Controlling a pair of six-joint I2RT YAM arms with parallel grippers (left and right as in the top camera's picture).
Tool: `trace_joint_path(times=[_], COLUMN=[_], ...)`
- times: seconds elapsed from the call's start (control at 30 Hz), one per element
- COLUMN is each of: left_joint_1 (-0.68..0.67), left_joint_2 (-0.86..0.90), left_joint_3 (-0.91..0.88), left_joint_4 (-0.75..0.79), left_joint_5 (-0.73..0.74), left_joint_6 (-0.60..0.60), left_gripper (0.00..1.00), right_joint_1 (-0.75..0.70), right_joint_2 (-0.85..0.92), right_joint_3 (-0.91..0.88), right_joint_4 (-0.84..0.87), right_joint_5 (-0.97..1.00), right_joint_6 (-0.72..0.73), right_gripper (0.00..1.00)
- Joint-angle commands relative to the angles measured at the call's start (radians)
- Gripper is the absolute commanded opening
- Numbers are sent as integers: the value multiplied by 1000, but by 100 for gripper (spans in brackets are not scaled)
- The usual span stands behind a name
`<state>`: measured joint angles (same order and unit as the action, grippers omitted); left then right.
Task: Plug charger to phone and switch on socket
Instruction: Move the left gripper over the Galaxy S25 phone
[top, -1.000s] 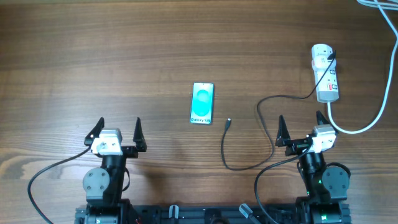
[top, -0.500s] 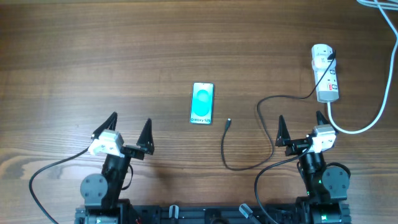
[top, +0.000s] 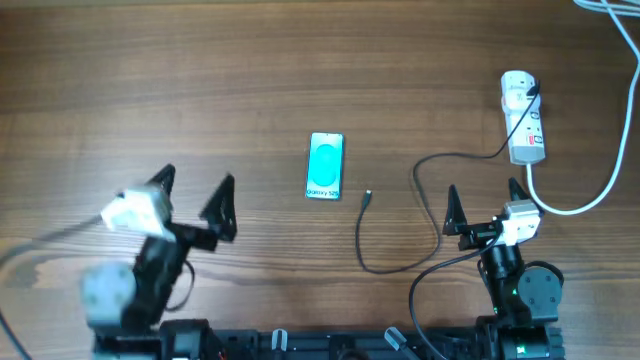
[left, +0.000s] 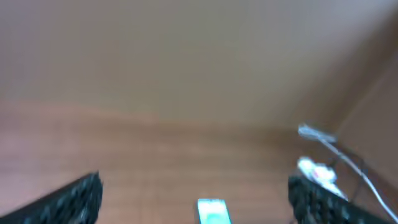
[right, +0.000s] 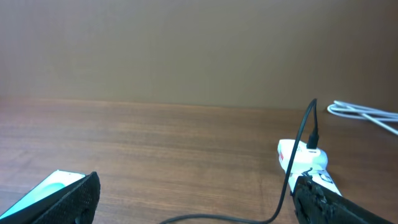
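Ahead of the right tool (top: 482, 190) and off to its left, the small plug tip (top: 368, 197) of the charger (top: 416, 178) lies loose on the desk (top: 200, 80). It is near the closer end of the phone (top: 326, 166) but not touching it. From the tip the thin black cable loops back toward this tool, bends round in front of it, and runs ahead and to its right into the socket (top: 523, 118), where it sits plugged in. A thick white cord (top: 575, 212) leaves the socket's closer end.

The right tool stands spread wide with nothing between its fingers. The left tool (top: 198, 176) is likewise wide apart and empty, with the phone ahead and to its right; its wrist view is blurred.

The cable looks light and limp, so it will likely trail and twist. The hold belongs on the stiffer plug body just behind the tip, leaving the connector free. The phone looks flat, smooth and light and would probably slide when pushed, so the other tool should pinch its long edges or pin it down.
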<state>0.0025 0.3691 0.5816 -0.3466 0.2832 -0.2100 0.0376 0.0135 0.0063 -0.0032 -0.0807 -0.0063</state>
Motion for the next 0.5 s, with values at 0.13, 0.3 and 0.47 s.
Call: trace_joint_path(times=[0.13,0.3,0.47], left_joint_1=[6,-59,-217], left_joint_2=[606,771,1035], left_joint_3=[469,560,939], left_joint_4=[-304,-417,-798], left_joint_5=[404,217,-60], left_joint_6=[-26,-121,-142], left_gripper=[100,100,100], right_joint_1=[-3,-3,-3], right_joint_2=[-6,-6,-6], right_joint_3=[-1,-1,-1], right_joint_4=[4,4,4], right_joint_5=[13,13,13], right_joint_6=[-17,-17,-17], right_gripper=[100,100,100])
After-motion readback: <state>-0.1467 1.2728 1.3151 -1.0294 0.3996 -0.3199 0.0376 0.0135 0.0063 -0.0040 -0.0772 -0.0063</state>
